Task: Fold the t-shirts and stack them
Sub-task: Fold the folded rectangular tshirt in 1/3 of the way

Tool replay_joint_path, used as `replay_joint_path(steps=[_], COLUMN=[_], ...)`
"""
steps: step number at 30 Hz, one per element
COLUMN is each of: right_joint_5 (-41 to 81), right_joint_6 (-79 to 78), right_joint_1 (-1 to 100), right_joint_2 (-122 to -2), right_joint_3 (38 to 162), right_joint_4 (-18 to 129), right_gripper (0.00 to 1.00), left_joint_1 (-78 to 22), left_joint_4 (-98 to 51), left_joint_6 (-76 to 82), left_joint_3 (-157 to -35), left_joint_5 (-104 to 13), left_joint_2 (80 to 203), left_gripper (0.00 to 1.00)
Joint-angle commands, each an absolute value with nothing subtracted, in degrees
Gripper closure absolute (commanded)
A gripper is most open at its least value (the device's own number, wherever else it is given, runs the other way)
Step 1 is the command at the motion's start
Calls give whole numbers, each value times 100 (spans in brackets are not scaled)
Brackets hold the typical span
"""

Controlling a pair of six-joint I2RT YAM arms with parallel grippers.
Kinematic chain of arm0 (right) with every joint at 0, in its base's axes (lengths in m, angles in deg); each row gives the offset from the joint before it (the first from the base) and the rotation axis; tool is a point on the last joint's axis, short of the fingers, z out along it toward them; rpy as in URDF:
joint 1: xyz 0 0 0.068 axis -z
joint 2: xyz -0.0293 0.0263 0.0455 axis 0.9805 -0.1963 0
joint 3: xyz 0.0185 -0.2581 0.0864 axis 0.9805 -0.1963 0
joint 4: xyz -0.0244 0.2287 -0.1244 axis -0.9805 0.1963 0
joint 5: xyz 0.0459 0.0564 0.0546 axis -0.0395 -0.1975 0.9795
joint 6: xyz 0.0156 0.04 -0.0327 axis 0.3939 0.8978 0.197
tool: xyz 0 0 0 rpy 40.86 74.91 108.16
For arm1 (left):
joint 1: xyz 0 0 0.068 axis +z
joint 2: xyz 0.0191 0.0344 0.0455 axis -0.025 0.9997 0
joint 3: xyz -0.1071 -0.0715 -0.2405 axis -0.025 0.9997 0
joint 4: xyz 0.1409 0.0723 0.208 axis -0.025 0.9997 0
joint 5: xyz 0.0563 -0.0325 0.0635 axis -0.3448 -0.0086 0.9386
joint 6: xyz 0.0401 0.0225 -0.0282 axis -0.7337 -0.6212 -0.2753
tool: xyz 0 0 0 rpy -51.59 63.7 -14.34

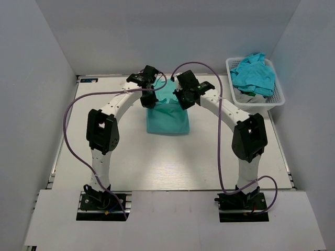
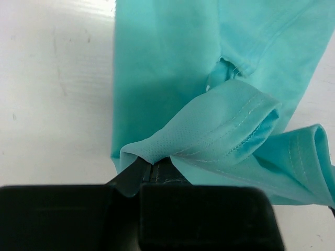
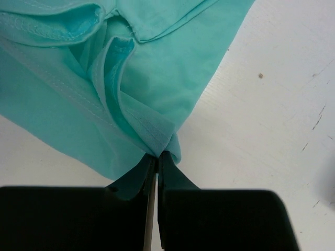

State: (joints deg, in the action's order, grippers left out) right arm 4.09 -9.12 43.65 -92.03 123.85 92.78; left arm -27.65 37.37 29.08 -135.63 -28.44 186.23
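Note:
A teal t-shirt [image 1: 167, 117] lies partly folded on the middle of the table, its far part lifted between the two arms. My left gripper [image 1: 148, 100] is shut on a hemmed fold of the t-shirt [image 2: 209, 130] at its left side. My right gripper [image 1: 184, 100] is shut on a bunched edge of the same t-shirt [image 3: 136, 68] at its right side. In each wrist view the cloth hangs from the fingertips above the white table. More t-shirts [image 1: 253, 73], turquoise-blue, lie crumpled in the basket at the back right.
A white plastic lattice basket [image 1: 277, 97] stands at the back right corner of the table. Grey walls close in the left, back and right sides. Purple cables loop from both arms over the table [image 1: 172, 167].

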Motion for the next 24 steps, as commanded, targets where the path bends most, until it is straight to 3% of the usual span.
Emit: replay_joint_path(steps=[1, 24], right_joint_5=[597, 1564], right_joint_6=[-1052, -885], right_joint_1=[4518, 4827], right_joint_2=[-9392, -10614], right_joint_3=[12852, 13539], right_joint_4=[9370, 9212], right_gripper=[100, 100], left_joint_1=[-2736, -2411], left_joint_4=[3262, 3314], left_joint_6=[2306, 2252], left_joint_3=[-13881, -14041], left_joint_5=[-3099, -3196], left_joint_2=[18659, 19397], left_gripper=[100, 100])
